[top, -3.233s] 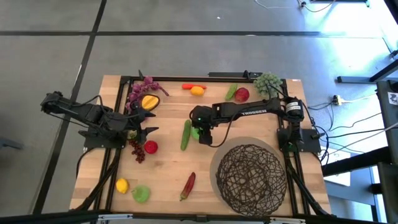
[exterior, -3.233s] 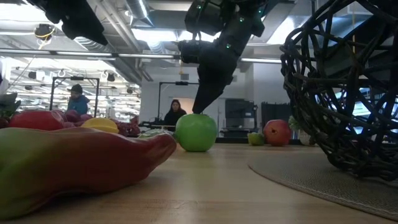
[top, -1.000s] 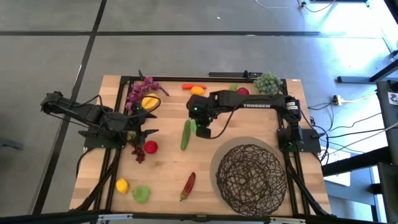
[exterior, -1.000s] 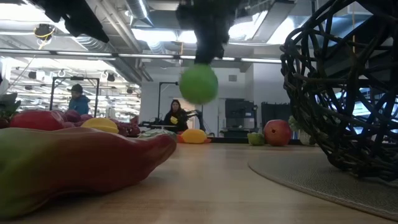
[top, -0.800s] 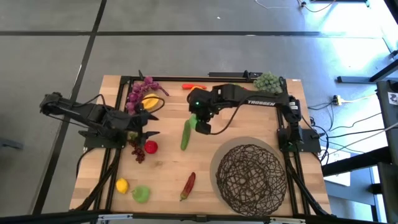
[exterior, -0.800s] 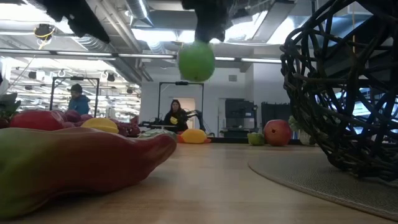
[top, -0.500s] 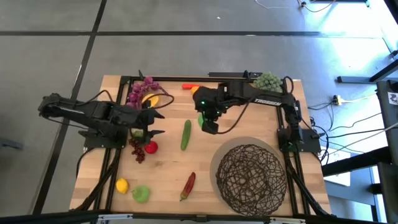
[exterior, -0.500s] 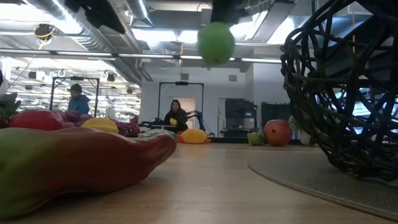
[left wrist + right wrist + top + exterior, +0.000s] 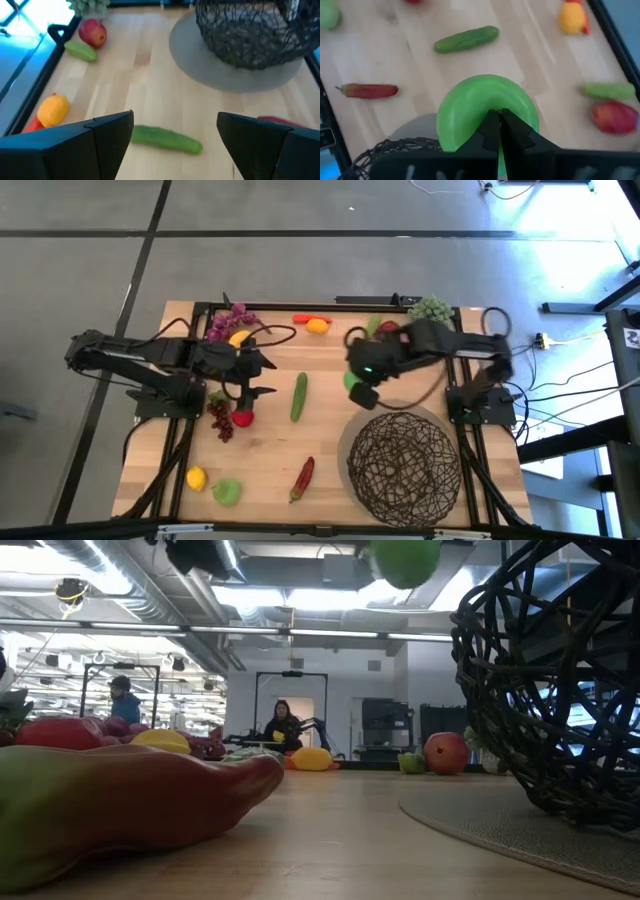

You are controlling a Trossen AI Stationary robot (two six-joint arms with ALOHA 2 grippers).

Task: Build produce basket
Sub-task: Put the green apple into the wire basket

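The right gripper [image 9: 362, 394], jaws clamped on the green apple [image 9: 485, 116], has carried it off the desk [image 9: 270, 450] and across to the near rim of the wicker basket [image 9: 405, 456], which looks empty (a drop seems close). The left gripper [image 9: 262, 375], jaws wide apart and holding nothing, has come forward toward the cucumber [image 9: 298, 396], probably the next pick.
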